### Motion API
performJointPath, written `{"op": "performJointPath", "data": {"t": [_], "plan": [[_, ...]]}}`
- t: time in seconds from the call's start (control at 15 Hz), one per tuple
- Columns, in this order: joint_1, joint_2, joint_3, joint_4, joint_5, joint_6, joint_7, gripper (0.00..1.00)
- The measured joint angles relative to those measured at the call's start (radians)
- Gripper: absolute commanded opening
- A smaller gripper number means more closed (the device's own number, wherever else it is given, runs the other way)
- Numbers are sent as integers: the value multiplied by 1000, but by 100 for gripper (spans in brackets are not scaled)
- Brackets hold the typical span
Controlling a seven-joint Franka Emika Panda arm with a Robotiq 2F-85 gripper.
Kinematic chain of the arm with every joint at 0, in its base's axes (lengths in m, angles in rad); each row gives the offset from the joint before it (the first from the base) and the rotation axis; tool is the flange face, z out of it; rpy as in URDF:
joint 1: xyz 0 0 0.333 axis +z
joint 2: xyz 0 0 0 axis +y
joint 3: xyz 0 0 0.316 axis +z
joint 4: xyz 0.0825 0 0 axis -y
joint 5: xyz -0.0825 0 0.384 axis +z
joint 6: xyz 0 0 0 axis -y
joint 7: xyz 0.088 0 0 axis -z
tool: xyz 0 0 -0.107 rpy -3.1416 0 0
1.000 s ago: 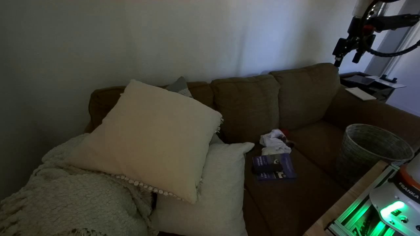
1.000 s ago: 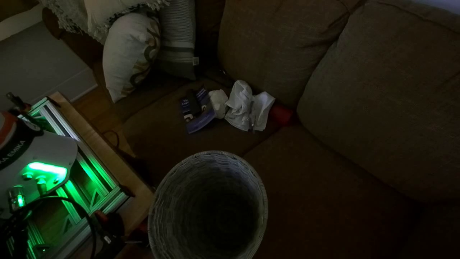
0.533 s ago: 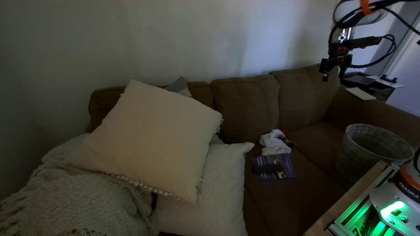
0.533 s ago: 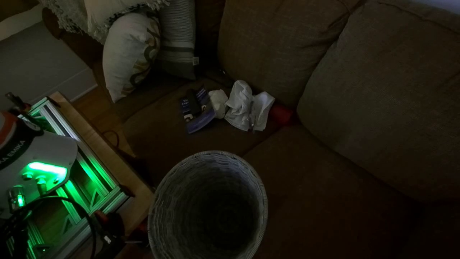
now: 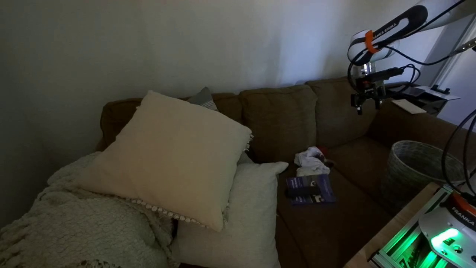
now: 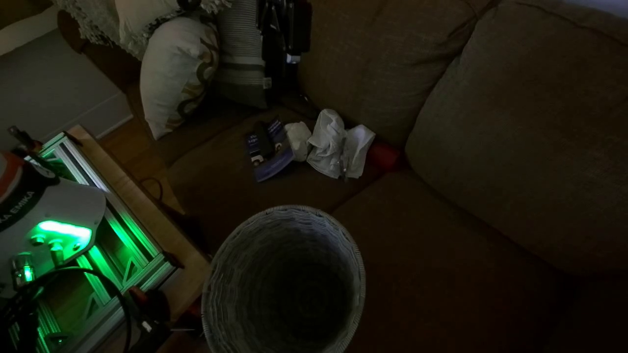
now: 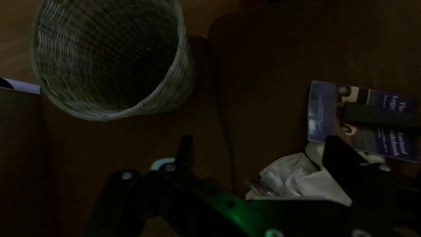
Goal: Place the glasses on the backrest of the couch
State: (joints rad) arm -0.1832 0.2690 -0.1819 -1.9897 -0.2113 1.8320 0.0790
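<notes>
The couch (image 5: 346, 219) is brown; its backrest cushions (image 5: 279, 119) stand along the wall, and they also show in an exterior view (image 6: 382, 63). No glasses can be made out for certain. A small shiny clear thing (image 7: 261, 188), possibly the glasses, lies at the crumpled white cloth (image 7: 292, 174) on the seat; it also shows in an exterior view (image 6: 345, 156). My gripper (image 5: 369, 107) is open and empty above the seat, in front of the right backrest cushion. In the wrist view its fingers (image 7: 258, 144) are wide apart, with the cloth below partly hidden by the gripper.
A tall wicker basket (image 5: 398, 182) stands at the couch front, its rim (image 6: 284, 211) raised. A blue book (image 5: 327, 190) with a black bar lies beside the cloth. A red thing (image 6: 385, 156) touches the cloth. Large cream pillows (image 5: 167, 160) fill the left side.
The arm and gripper have moved left and down, from above the couch's right end to over the seat. The gripper has come into the top of an exterior view. The objects have not moved.
</notes>
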Motion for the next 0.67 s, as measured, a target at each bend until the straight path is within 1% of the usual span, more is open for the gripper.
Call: {"op": "performJointPath", "data": {"t": [0.2, 0.27, 0.4, 0.47, 0.6, 0.67], "plan": [[1, -1, 0, 16, 0, -16, 0, 100], [1, -2, 1, 13, 0, 7, -4, 100], [-2, 3, 1, -18, 14, 146, -22, 100], [-12, 18, 1, -32, 45, 224, -55, 100], [-47, 83, 2, -36, 131, 367, -151, 100], [-70, 128, 7, -27, 184, 419, -214, 100]]}}
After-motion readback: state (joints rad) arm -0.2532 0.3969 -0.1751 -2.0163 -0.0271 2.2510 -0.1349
